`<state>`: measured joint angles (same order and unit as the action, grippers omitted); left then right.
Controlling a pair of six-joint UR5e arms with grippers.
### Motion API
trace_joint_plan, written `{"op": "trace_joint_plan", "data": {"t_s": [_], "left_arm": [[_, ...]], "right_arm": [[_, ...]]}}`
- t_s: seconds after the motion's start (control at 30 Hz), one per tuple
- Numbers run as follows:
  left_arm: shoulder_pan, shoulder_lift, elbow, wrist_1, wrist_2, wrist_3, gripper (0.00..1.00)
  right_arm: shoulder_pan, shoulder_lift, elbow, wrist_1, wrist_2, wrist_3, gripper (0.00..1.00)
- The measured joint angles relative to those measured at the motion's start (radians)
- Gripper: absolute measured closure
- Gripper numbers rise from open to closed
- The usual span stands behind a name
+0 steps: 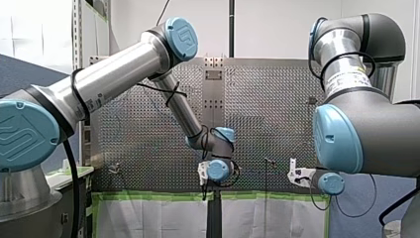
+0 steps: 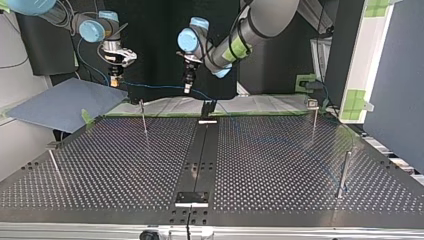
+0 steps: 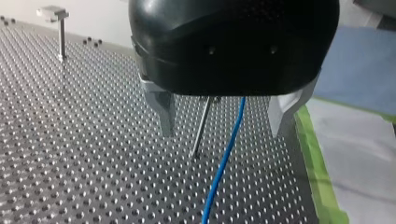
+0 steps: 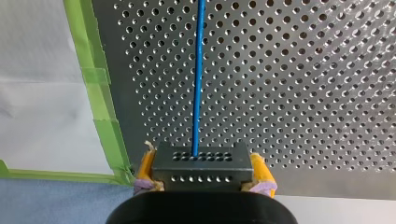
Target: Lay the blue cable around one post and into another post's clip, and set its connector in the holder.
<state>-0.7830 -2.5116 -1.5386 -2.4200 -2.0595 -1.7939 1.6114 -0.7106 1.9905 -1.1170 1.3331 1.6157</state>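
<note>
Right end effector [image 4: 203, 173] is pinching the connector [image 4: 201, 163] between yellow pads, with the blue cable [image 4: 198, 70] running straight ahead. Left end effector [image 3: 223, 122], spread, is straddling cable and post [image 3: 202, 122]. The post is standing just beside the cable, so this arm is likely nearer for wrapping.

Left arm [image 2: 260, 20] jaws spread; right arm [image 2: 92, 30] jaws clamped.
</note>
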Motion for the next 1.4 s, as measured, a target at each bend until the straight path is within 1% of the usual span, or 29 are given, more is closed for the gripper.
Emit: {"op": "trace_joint_plan", "data": {"t_s": [0.27,0.5,0.6,0.8,0.97,1.23,1.4], "left_arm": [[0.005,0.000,0.000,-0.008,-0.017,0.016,0.01],[0.010,-0.003,0.007,-0.003,0.002,0.000,0.01],[0.013,-0.018,0.024,-0.013,0.002,-0.008,0.01],[0.017,-0.068,0.075,-0.061,0.001,-0.033,0.01],[0.020,-0.105,0.117,-0.102,0.001,-0.040,0.01],[0.038,-0.115,0.192,-0.165,0.002,-0.038,0.01],[0.043,-0.116,0.237,-0.185,0.004,-0.039,0.01]], "right_arm": [[0.000,-0.001,0.000,0.000,0.000,0.000,1.00],[0.000,-0.001,0.000,-0.001,0.000,0.000,1.00],[0.000,-0.001,0.000,0.000,0.000,-0.001,1.00],[0.000,-0.001,0.000,0.001,0.000,-0.001,1.00],[0.000,-0.001,0.000,-0.001,0.000,-0.001,1.00],[0.000,-0.001,0.000,0.002,0.000,0.000,1.00],[0.000,-0.001,-0.001,0.006,0.001,-0.003,1.00]]}}
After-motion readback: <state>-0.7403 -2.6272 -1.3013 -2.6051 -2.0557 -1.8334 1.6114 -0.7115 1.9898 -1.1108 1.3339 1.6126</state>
